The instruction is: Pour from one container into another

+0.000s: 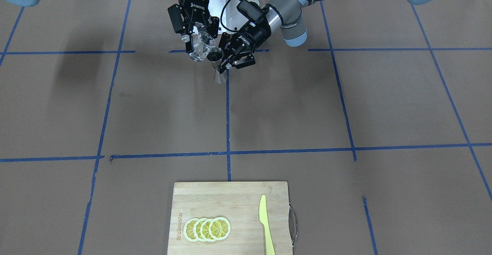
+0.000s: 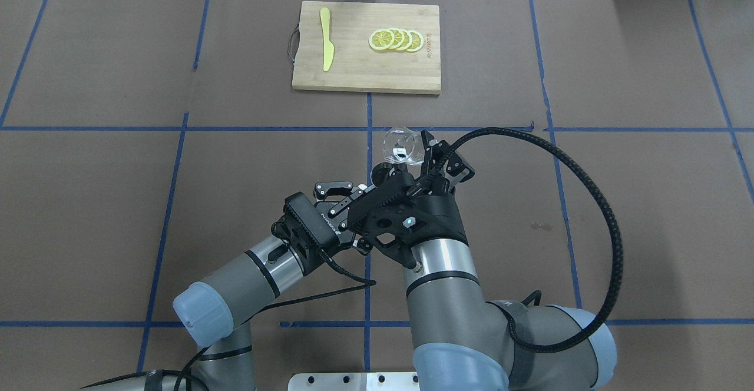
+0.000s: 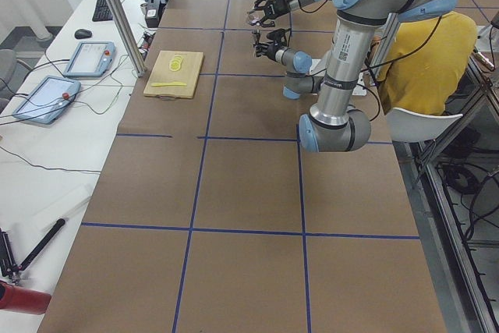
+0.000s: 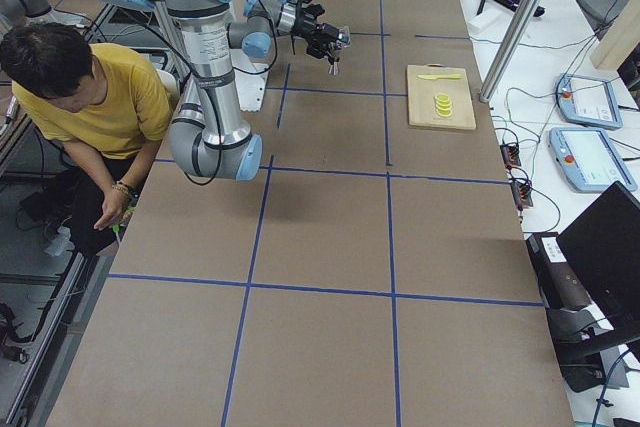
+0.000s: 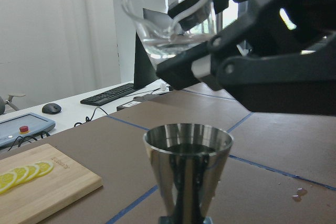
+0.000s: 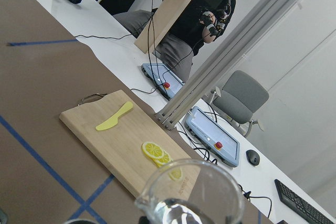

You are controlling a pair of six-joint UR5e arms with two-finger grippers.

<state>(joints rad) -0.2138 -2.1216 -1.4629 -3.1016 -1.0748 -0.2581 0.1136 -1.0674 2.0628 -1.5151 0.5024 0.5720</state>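
Grips the clear glass cup (image 1: 201, 48) tight between the fingers of the right gripper (image 1: 196, 42), raised off the table (image 1: 307, 113) and tipped with its pouring lip toward the left. Pinches the steel jigger (image 1: 214, 57) upright at its narrow waist in the clamped fingers of the left gripper (image 1: 225, 66), mouth open just below and beside that lip, over the middle blue tape line near the robot's base. Leaves well apart, at the far edge, a wooden cutting board (image 1: 230, 201) carrying overlapping lemon slices (image 1: 207, 229) to the right and a yellow knife (image 1: 266, 224) to the left.
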